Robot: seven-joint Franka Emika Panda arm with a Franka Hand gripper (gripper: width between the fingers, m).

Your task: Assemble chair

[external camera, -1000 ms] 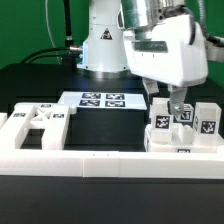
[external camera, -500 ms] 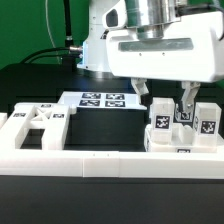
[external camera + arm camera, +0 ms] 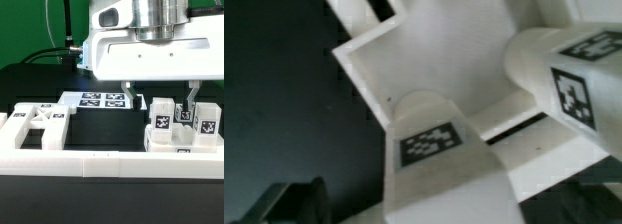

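Chair parts lie in two groups. Several white tagged posts and blocks (image 3: 185,125) stand upright at the exterior view's right. White frame pieces (image 3: 35,125) lie flat at its left. My gripper (image 3: 159,100) hangs over the right group, open, one finger (image 3: 129,96) on each side of the left tagged post, holding nothing. In the wrist view a tagged post (image 3: 434,140) rises between the dark fingertips (image 3: 295,200). A flat slab (image 3: 420,55) lies beyond it, and another tagged part (image 3: 580,70) stands beside it.
The marker board (image 3: 103,99) lies flat behind the parts, near the robot's base. A long low white border wall (image 3: 100,165) runs along the front, right against both groups of parts. The black table shows between the groups.
The hand has turned square to the exterior camera. Its fingers now stand spread wide over the right-hand posts.
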